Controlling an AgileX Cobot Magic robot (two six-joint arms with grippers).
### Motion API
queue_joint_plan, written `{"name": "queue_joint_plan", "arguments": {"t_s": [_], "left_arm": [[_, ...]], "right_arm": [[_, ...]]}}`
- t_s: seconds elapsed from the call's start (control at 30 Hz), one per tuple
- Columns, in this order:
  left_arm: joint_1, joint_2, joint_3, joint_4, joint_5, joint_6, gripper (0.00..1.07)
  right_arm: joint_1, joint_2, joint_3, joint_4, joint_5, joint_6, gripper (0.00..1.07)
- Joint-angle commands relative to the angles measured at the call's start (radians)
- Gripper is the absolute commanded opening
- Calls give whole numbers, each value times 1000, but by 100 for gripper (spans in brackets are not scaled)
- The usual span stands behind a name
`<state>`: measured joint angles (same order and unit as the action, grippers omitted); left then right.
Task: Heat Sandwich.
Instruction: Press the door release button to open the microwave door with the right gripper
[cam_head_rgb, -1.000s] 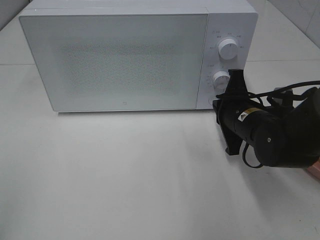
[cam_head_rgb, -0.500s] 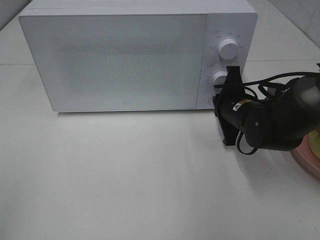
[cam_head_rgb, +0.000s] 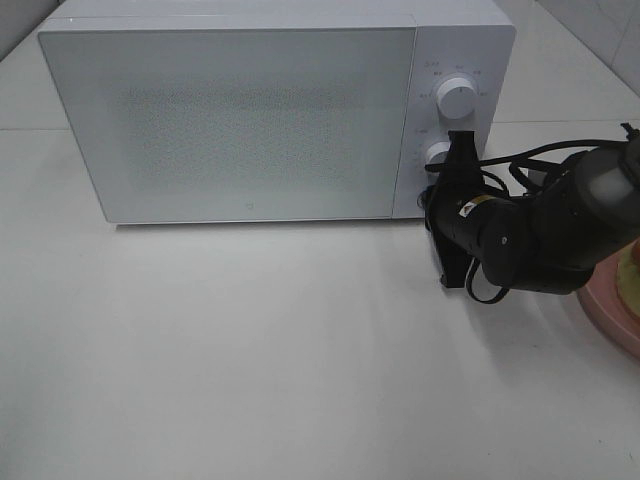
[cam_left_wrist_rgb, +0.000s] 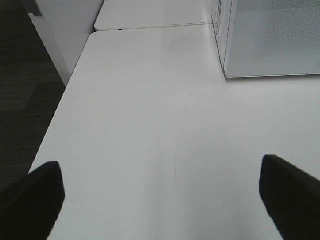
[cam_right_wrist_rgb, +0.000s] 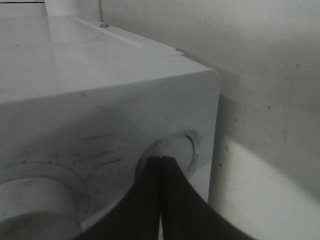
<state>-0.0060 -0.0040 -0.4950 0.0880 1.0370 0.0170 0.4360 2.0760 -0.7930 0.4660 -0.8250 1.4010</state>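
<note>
My left end effector (cam_left_wrist_rgb: 161, 197) gapes wide over the bench (cam_left_wrist_rgb: 150, 100). The microwave (cam_head_rgb: 240, 120) is shut. My right end effector (cam_right_wrist_rgb: 161, 160), pinched empty, tips at its round button (cam_right_wrist_rgb: 172, 150). At the right edge, what looks like the sandwich (cam_head_rgb: 633, 285) sits on a pink plate (cam_head_rgb: 610, 320).

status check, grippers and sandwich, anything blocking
Left gripper open over table. Right gripper shut, tips at microwave door button. Sandwich on pink plate, outside; microwave door closed.
</note>
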Motion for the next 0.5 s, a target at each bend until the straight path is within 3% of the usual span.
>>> {"name": "queue_joint_plan", "arguments": {"t_s": [0.03, 0.5], "left_arm": [[7, -28, 2, 1, -18, -4, 104], [7, -28, 2, 1, -18, -4, 104]], "right_arm": [[-6, -1, -39, -9, -97, -18, 0], [-17, 89, -138, 5, -259, -20, 0]]}}
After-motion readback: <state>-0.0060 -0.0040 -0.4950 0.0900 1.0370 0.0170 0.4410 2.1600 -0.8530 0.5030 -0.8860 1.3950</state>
